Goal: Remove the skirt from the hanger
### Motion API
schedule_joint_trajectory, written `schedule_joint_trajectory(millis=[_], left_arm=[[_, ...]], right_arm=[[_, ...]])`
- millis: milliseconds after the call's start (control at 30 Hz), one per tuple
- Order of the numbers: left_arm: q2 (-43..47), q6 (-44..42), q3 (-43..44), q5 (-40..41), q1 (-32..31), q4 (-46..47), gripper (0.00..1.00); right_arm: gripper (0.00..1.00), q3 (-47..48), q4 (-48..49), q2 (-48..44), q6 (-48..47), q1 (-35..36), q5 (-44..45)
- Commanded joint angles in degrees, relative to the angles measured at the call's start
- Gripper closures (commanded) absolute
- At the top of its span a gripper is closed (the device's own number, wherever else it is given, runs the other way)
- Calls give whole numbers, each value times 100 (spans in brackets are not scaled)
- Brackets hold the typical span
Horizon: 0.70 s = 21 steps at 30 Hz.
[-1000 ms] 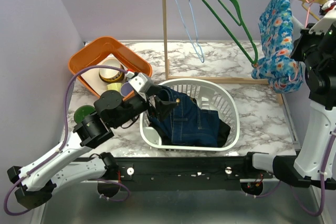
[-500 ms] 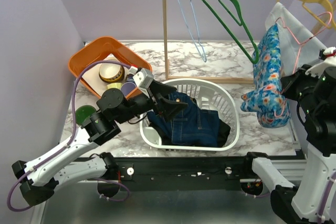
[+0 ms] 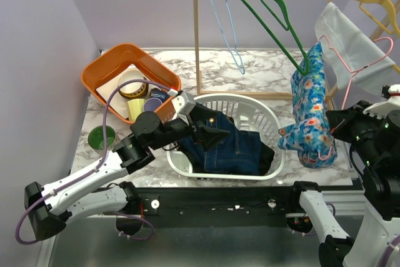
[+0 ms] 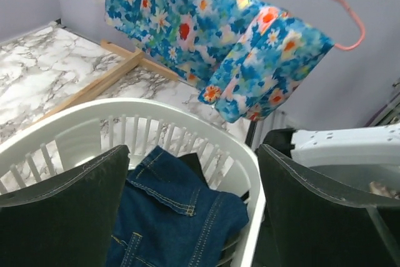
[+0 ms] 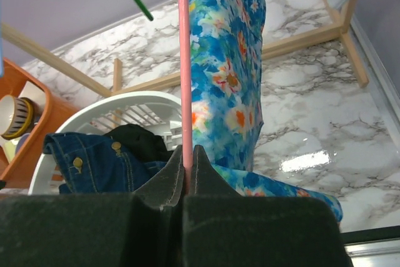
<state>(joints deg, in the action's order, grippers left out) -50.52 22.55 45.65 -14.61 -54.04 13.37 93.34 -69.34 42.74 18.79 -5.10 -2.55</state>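
Floral blue skirt (image 3: 310, 114), limp cloth, on thin pink hanger (image 5: 182, 60) clenched in right pincer (image 5: 187, 170); left pincer (image 4: 192, 161) released over slatted white basket (image 4: 156, 107).

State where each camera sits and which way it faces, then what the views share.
Top external: above and behind the bases, looking down over the marble table; left arm and right arm both show.
Left wrist: on the left arm, facing across the white basket toward the floral skirt; the open left fingers frame the view.
Right wrist: on the right arm, looking along the pink hanger pinched in the right fingers, table beyond.
Shared: skirt, basket and jeans appear in all three.
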Motion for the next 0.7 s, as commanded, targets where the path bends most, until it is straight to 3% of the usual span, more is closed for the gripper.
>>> schedule_joint_trajectory(millis=[0,100,133,333,667], left_arm=[[-430,-2048,313,1114,-1033,43,4],[-887,-3357,497,2257,-2098,183,1],[-985,-3475,541,2261,-2189,358,1],[-1468,-3537,822,1191,-2260,1019,1],[-2400,-3810,1543,723,-2313,1010,1]], right_arm=[[99,-35,254,-248,274,-35,-343],[99,-53,298,-319,362,-35,-492],[99,-53,298,-328,397,-43,-553],[99,61,237,-486,591,-43,-607],[99,-105,272,-758,705,-35,-765]])
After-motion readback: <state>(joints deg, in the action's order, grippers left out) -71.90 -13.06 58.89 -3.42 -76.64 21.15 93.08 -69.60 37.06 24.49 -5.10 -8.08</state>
